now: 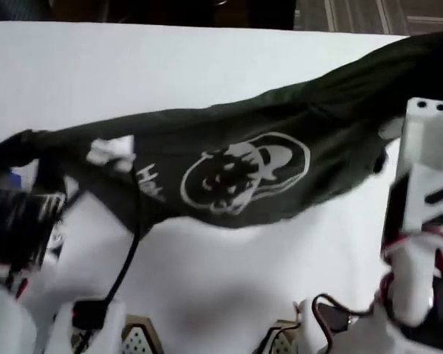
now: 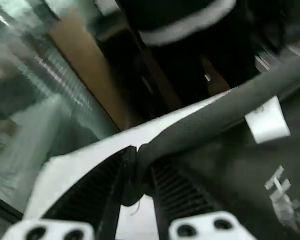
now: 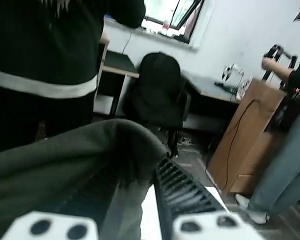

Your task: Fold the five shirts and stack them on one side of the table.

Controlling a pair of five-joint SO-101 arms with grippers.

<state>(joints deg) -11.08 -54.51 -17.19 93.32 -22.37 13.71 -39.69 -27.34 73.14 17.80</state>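
Observation:
A dark green shirt with a white cartoon print hangs stretched above the white table, held up at both ends. My left gripper is shut on the shirt's edge at the table's left, near the white neck label. My right gripper is shut on the other end of the shirt, raised at the table's right side. The cloth sags slightly between the two arms.
Both arm bases and cables sit along the near edge of the table. Beyond the far edge are a dark chair, a desk and a wooden cabinet.

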